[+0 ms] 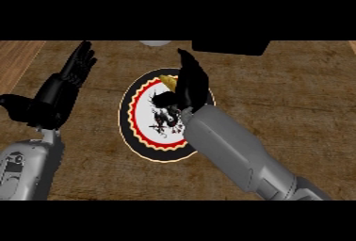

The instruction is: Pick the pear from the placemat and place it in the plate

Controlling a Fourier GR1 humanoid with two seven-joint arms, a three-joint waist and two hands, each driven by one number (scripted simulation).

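Note:
The placemat [139, 134] has a black rim, a red ring and a white middle, and lies on the brown table [292, 108]. My right hand [192, 87] hangs over the placemat's upper right part, edge-on, with its fingers curved. Only a small yellow piece of the pear [168, 79] shows at the hand's left side, over the placemat's upper rim; the hand hides the rest. I cannot tell whether the pear touches the placemat. My left hand [64, 92] rests open at the left, fingers up, away from the placemat.
A pale round object [154, 43] and a black box-like object [230, 47] sit at the table's far edge. Wooden counter [15, 59] shows to the left of the table. My right forearm [236, 150] crosses the table's lower right.

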